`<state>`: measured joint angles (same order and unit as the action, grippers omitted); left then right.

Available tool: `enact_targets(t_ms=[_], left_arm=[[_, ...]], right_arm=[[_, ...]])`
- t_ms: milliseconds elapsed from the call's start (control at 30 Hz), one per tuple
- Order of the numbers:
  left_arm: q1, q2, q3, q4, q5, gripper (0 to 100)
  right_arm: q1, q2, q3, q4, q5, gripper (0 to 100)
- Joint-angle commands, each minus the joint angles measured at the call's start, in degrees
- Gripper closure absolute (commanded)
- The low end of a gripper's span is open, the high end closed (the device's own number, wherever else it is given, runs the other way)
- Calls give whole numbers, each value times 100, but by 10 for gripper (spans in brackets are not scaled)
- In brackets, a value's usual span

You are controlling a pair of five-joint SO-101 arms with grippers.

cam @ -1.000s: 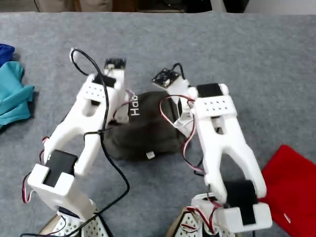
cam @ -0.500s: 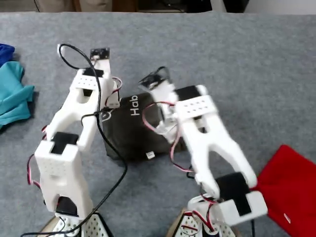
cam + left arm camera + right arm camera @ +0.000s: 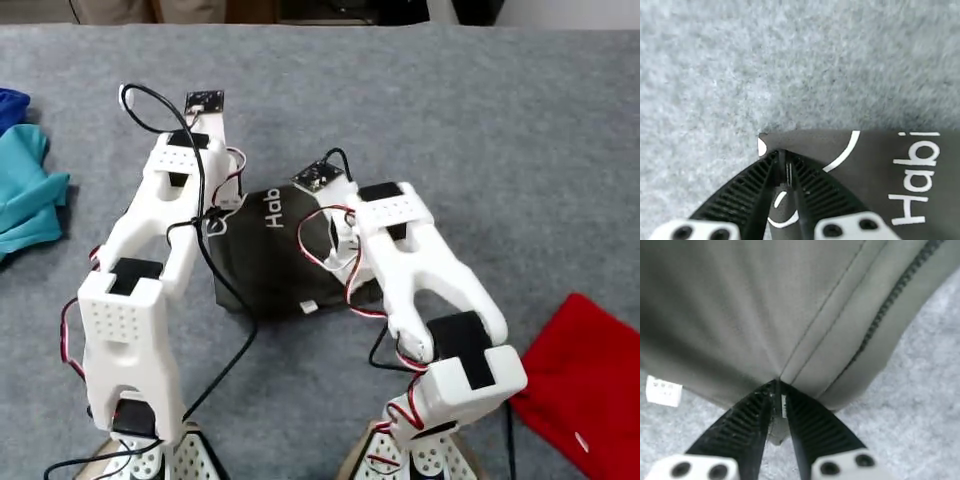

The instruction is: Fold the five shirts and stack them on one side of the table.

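**A:** What's on the far left?

**B:** A crumpled teal shirt (image 3: pixel 28 195) lies at the edge of the grey table (image 3: pixel 500 110). A scrap of blue cloth (image 3: pixel 8 105) sits just behind it. Both are well apart from the arms.

**A:** And the left gripper?

**B:** The left gripper (image 3: pixel 785 167) is pinched down on a corner of the dark shirt (image 3: pixel 265 260), close to the white lettering (image 3: pixel 912 177). Its jaws are drawn together with the cloth between them.

**A:** Where does that shirt lie?

**B:** It lies flat on the table between the two arms, folded into a rough rectangle. A small white tag (image 3: pixel 308 306) shows at its near edge.

**A:** The right gripper?

**B:** The right gripper (image 3: pixel 777 390) is clamped narrow on the shirt's edge, where two stitched seams run together. The tag lies on the table just beside it.

**A:** Anything further right?

**B:** A red shirt (image 3: pixel 585 385) lies by the table's right edge, near the right arm's base and apart from the dark one.
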<state>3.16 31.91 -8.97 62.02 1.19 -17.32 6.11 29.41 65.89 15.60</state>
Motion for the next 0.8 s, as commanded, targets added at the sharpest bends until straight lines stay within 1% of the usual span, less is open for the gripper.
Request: enact_targets(t_ms=[0, 100, 200, 300, 400, 533, 633, 767], left_arm=[[-176, -31, -255, -70, -79, 978], [-176, -84, -431, 290, -79, 979], [-220, -242, -677, 756, -9, 979], [-273, -444, -782, 1055, 79, 979], [-281, -778, -765, 1389, 79, 979], [-237, -1349, -721, 1820, -132, 979], [-237, -1789, -615, 1987, -334, 979], [-290, -2413, 9, 2031, -642, 979]], right_arm=[[40, -593, -303, 185, 35, 991], [145, -1279, -505, 519, 0, 990], [453, -1851, -514, 642, -167, 989], [884, -2105, -330, 738, -246, 989], [1156, -2211, -180, 985, -220, 989], [1200, -2378, -101, 1547, -220, 989], [1191, -2545, -110, 1996, -246, 991], [1218, -2835, -92, 2699, -246, 990]])
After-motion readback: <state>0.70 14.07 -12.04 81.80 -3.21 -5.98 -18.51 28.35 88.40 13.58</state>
